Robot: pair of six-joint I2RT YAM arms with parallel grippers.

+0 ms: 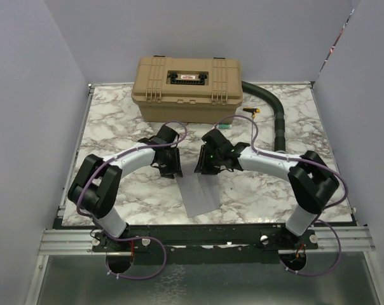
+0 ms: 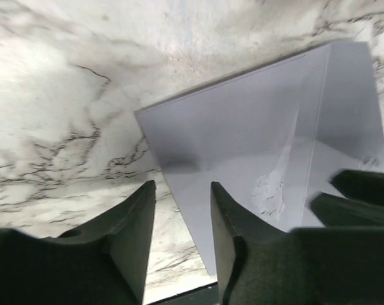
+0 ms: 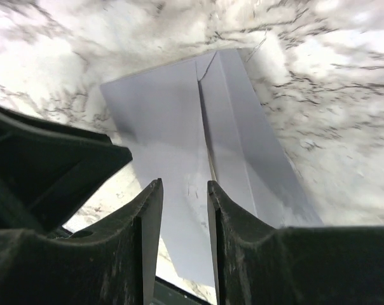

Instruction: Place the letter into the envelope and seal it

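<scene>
Grey-lavender paper envelope (image 1: 200, 190) lies on the marble table (image 1: 116, 127) at lower centre of the top view, just below both wrists and well clear of the tan case (image 1: 189, 86) at the top. Left gripper (image 2: 182, 190) hangs over the envelope's left edge, fingers half parted, nothing between them. Right gripper (image 3: 184, 184) sits over the middle by the long crease, also half parted and gripping nothing. No letter shows in any view, so I can't tell whether it's inside. Handling guess: single-ply paper, near weightless, floppy, and it will skate on polished marble and crease at any hard pinch. It lies too flat to grab from above at the centre. Both wrist views show one panel standing up off the crease at the right side of the sheet, which looks like the flap and is the only raised edge to take. Suggest one arm pins the body flat with a fingertip while the other takes that panel near its free edge and folds it over, light squeeze only.
</scene>
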